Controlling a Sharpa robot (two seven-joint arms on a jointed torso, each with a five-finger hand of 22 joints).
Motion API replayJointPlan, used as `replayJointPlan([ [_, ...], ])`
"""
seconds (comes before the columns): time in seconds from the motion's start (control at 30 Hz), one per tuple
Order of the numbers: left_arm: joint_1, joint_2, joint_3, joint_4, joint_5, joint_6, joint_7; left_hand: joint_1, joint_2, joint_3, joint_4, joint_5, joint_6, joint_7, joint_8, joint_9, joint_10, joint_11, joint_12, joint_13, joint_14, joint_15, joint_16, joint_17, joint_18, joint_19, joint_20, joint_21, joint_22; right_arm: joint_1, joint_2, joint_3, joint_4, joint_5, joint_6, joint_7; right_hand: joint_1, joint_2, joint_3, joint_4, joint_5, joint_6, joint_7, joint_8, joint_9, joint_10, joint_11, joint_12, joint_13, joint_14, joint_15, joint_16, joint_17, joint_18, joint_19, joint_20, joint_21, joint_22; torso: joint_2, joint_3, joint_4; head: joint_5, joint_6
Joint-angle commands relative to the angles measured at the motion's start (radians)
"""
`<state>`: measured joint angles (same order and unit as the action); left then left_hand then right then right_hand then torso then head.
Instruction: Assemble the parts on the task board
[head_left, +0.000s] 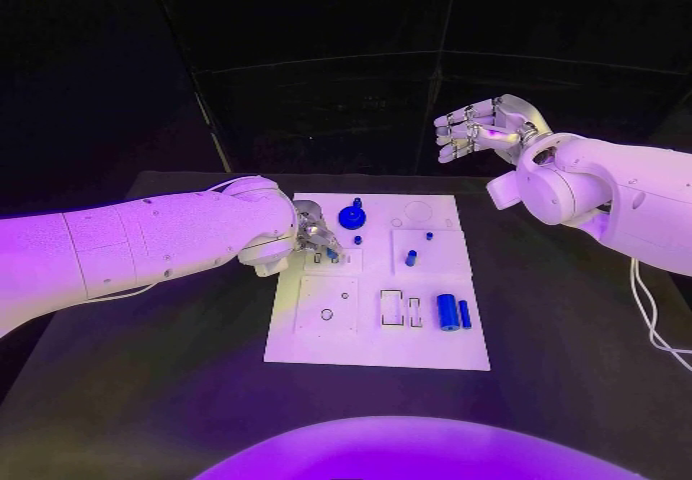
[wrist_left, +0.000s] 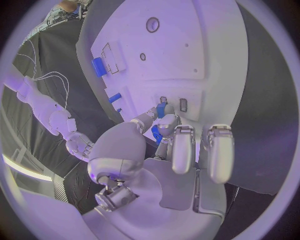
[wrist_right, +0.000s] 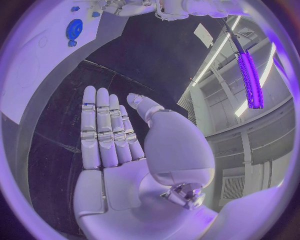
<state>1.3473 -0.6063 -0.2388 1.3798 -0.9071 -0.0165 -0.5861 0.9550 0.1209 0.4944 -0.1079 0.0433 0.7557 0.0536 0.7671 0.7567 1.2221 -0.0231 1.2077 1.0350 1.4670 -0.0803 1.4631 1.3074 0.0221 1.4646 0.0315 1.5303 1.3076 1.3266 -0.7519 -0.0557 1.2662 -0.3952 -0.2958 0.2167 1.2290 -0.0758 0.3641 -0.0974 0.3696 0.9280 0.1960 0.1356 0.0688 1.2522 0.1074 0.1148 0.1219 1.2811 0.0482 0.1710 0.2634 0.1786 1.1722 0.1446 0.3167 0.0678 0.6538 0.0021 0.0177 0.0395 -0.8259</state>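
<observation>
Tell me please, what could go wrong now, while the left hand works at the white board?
The left hand pinches a small blue piece by its fingertips over the task board; the thin hold might slip and drop it. Its fingers hover close to the blue gear and a small blue peg, so a sideways move could knock them. The right hand is raised away, unable to steady anything.

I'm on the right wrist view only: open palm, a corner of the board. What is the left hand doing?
Observer: The left hand is down on the task board, pinching a small blue part between its fingertips.
Operator: Where on the board?
Observer: At the left-middle area, by the small rectangular slots.
Operator: Any parts still lying loose?
Observer: Yes, a blue cylinder with a thinner blue pin beside it lies near the board's right edge.
</observation>
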Motion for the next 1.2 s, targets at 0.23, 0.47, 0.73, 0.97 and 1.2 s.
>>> replayJointPlan([
  [0.23, 0.001, 0.014, 0.0, -0.013, -0.034, 0.063, 0.003, 0.01, 0.003, 0.103, -0.097, 0.003, -0.007, -0.002, 0.002, 0.001, 0.007, 0.001, 0.002, -0.002, 0.077, -0.005, -0.002, 0.165, -0.007, 0.078, -0.008, 0.005, 0.2, 0.002, 0.003, 0.001, -0.002, 0.0, 0.01, 0.01, -0.007, 0.006, -0.003, 0.005, 0.003, -0.007, 0.0, -0.003, -0.001, 0.001, 0.005, -0.004, -0.002, -0.002, 0.005, -0.007, -0.001, 0.003, 0.002, 0.007, -0.006, -0.001, -0.001, -0.0005, 0.0004, -0.001, 0.0],
  [0.47, 0.001, 0.018, 0.0, -0.014, -0.036, 0.066, 0.002, 0.01, 0.002, 0.103, -0.097, 0.003, -0.007, -0.002, 0.002, 0.001, 0.008, 0.001, 0.003, -0.001, 0.077, -0.005, -0.002, 0.165, -0.007, 0.078, -0.008, 0.005, 0.2, 0.002, 0.005, 0.001, -0.003, 0.0, 0.011, 0.01, -0.007, 0.007, -0.003, 0.006, 0.003, -0.007, 0.0, -0.003, -0.001, 0.001, 0.005, -0.005, -0.002, -0.001, 0.005, -0.007, -0.001, 0.003, 0.002, 0.007, -0.006, -0.001, -0.001, -0.0001, 0.0017, -0.002, -0.003],
  [0.73, 0.001, 0.021, 0.0, -0.016, -0.036, 0.068, 0.002, 0.01, 0.002, 0.103, -0.097, 0.003, -0.007, -0.002, 0.002, 0.001, 0.008, 0.001, 0.003, -0.001, 0.077, -0.005, -0.002, 0.165, -0.007, 0.078, -0.008, 0.005, 0.2, 0.002, 0.008, 0.001, -0.005, 0.0, 0.013, 0.009, -0.007, 0.007, -0.003, 0.006, 0.003, -0.007, 0.0, -0.003, -0.001, 0.001, 0.005, -0.005, -0.002, -0.001, 0.005, -0.007, -0.001, 0.003, 0.002, 0.007, -0.006, -0.001, -0.001, -0.0011, 0.0005, -0.005, -0.002],
  [0.97, 0.001, 0.021, 0.0, -0.016, -0.038, 0.08, 0.0, 0.01, 0.001, 0.104, -0.097, 0.003, -0.007, -0.002, 0.002, 0.001, 0.008, 0.002, 0.003, -0.001, 0.077, -0.005, -0.001, 0.165, -0.007, 0.078, -0.008, 0.005, 0.2, 0.002, 0.007, 0.001, -0.006, 0.0, 0.014, 0.009, -0.007, 0.007, -0.003, 0.006, 0.003, -0.007, 0.0, -0.003, -0.001, 0.001, 0.005, -0.005, -0.002, -0.001, 0.005, -0.007, -0.001, 0.003, 0.002, 0.007, -0.006, -0.001, -0.001, -0.0007, 0.0016, -0.006, -0.002],
  [1.2, 0.001, 0.023, 0.0, -0.018, -0.04, 0.095, -0.004, 0.012, 0.0, 0.108, -0.097, 0.003, -0.008, -0.002, 0.001, 0.001, 0.008, 0.001, 0.003, -0.001, 0.077, -0.005, -0.002, 0.165, -0.007, 0.078, -0.008, 0.005, 0.2, 0.002, 0.007, 0.001, -0.006, 0.0, 0.014, 0.009, -0.007, 0.007, -0.003, 0.006, 0.003, -0.007, 0.0, -0.003, -0.001, 0.001, 0.005, -0.005, -0.002, -0.001, 0.005, -0.007, -0.001, 0.003, 0.002, 0.007, -0.006, -0.001, 0.0, -0.0006, 0.0023, -0.005, -0.004],
])
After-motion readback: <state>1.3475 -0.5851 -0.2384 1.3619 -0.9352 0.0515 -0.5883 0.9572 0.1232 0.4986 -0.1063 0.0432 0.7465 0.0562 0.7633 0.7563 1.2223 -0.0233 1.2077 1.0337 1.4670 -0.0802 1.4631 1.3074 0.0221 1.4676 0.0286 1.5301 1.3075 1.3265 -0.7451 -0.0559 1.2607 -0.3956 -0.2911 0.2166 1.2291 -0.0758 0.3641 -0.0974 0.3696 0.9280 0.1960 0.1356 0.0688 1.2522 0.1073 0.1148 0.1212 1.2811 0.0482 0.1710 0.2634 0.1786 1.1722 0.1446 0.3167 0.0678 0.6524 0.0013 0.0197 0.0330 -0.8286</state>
